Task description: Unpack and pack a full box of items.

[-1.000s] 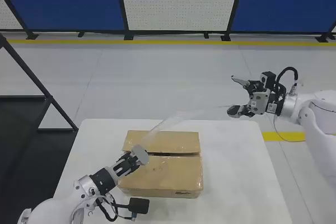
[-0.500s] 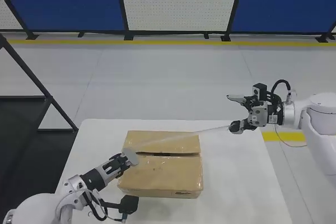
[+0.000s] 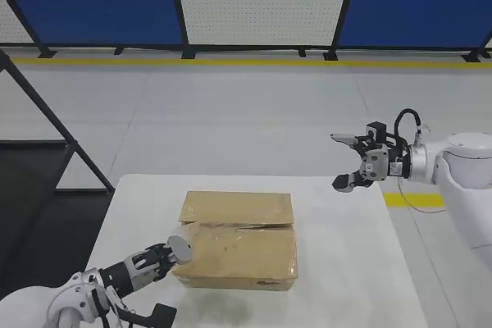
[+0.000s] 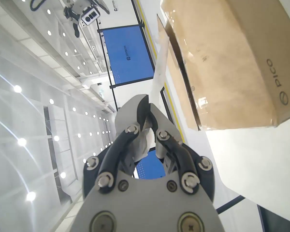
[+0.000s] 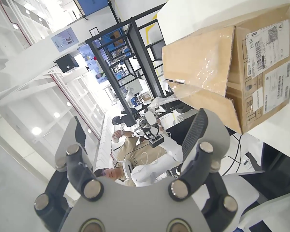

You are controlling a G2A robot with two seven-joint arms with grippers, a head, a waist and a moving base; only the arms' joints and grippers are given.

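Grey floor (image 3: 230, 107) lies open beyond the far edge of the white counter (image 3: 344, 262), bounded at the back by blue partition panels (image 3: 98, 20). A black metal frame (image 3: 49, 123) stands off the counter's left side.

A brown cardboard box (image 3: 238, 242) is set near the middle of the counter, with bare white surface left on every side of it. Its two top flaps are folded down, a dark gap is seen along the seam between them, and glossy film is seen on its top. What is held inside is hidden.

The left pincer (image 3: 176, 250) is held just beside the box's near left corner, and its fingers are closed on a crumpled strip of clear tape (image 4: 159, 73), which runs from the fingertips toward the seam. Whether the strip's far end is stuck to the box cannot be told.

The right pincer (image 3: 348, 168) is held in the air near the counter's far right corner, well apart from the box, with its fingers spread wide and nothing between them.
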